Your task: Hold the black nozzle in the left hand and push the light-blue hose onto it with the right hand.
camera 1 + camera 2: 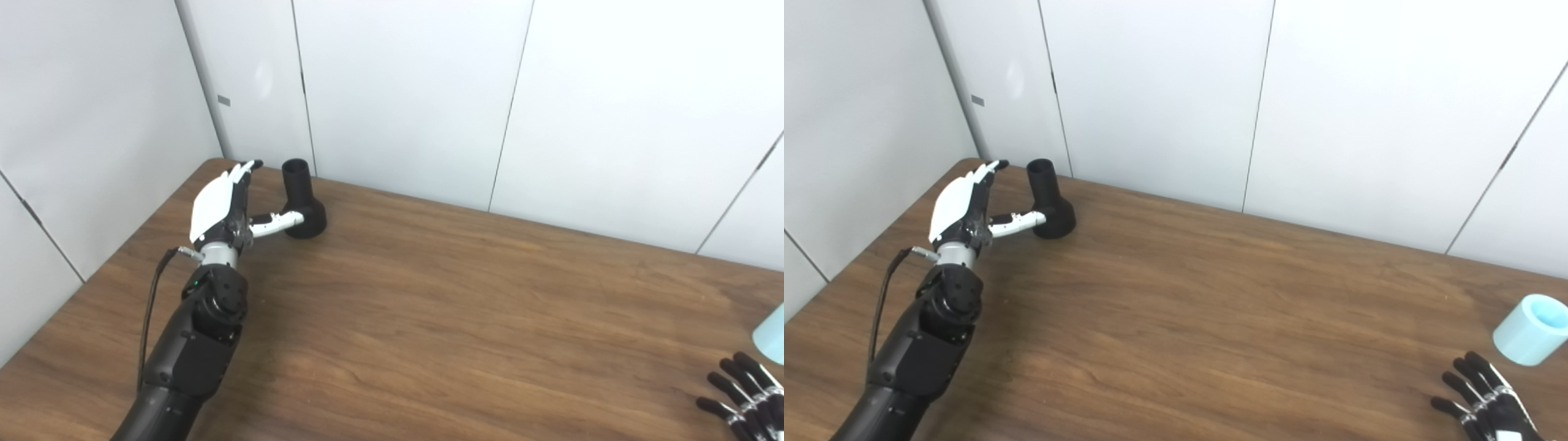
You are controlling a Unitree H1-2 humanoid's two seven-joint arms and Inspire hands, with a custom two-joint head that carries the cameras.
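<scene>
The black nozzle [304, 199] stands upright at the table's far left, wide base down and narrow neck up. My left hand [223, 205] is open just left of it, fingers stretched toward the wall and thumb reaching to the nozzle's base, which it may be touching. The light-blue hose [1531, 329], a short pale tube, stands on its end near the right edge. My right hand [1485, 401] rests open at the bottom right, fingers spread, a little short of the hose and not touching it.
The brown wooden table [441, 306] runs back to white wall panels [404, 92]. A black cable [153, 294] loops off my left wrist. Nothing else lies on the tabletop between the two hands.
</scene>
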